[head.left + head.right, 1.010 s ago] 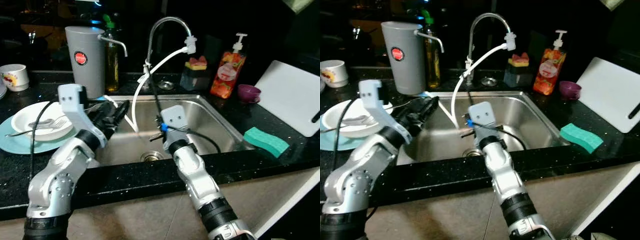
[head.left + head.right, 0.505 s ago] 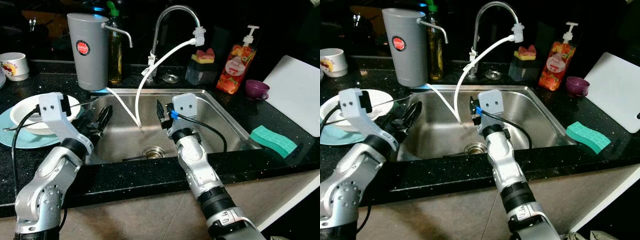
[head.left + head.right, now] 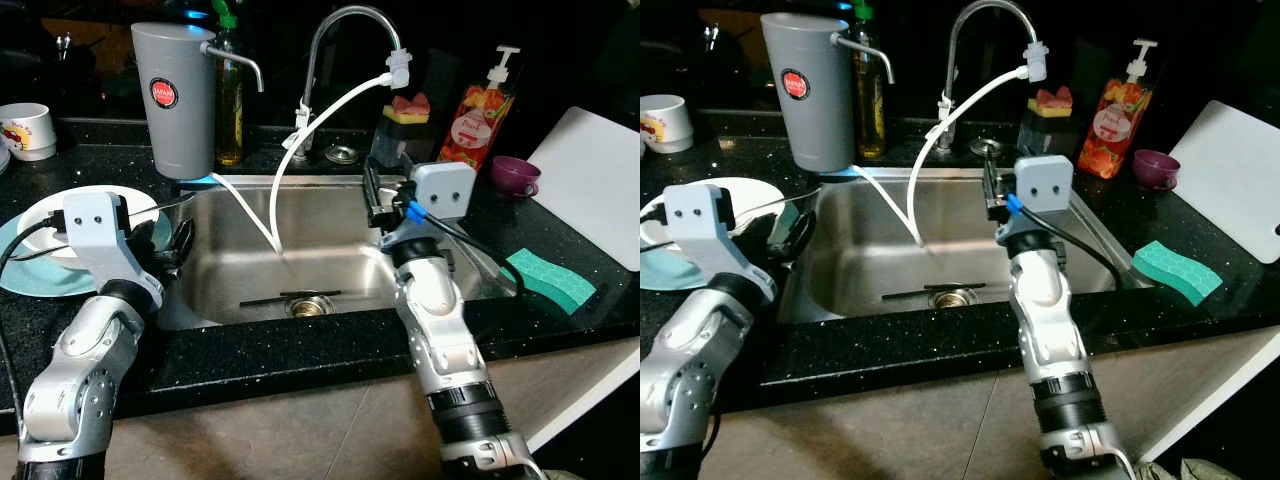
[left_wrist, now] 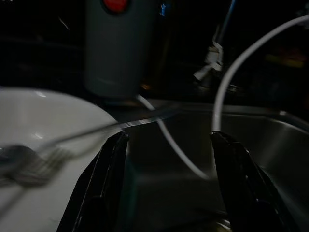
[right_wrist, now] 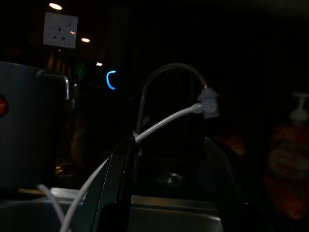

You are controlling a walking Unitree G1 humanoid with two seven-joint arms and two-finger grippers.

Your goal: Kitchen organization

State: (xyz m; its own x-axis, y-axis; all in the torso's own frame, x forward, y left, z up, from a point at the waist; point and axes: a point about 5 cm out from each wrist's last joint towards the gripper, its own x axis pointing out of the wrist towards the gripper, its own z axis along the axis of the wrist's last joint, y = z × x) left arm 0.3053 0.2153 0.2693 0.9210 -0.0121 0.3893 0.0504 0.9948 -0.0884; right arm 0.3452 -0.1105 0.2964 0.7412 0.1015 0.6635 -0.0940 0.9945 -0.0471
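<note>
Left wrist view is showing my left gripper [image 4: 166, 181] spread wide near the fragile white plate [image 4: 43, 125] at 9 o'clock, so I am planning a gentle rim grasp.

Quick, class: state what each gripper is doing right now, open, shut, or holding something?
Left gripper: open, empty, beside the white plate.
Right gripper: open, empty, above the sink.

It was a home kitchen: a steel sink [image 3: 330, 215] with a curved tap [image 3: 340, 40] sat in a black speckled surface [image 3: 300, 350], with soap bottle [image 3: 487, 110], sponge [image 3: 553, 281] and used plates [image 3: 40, 265].
</note>
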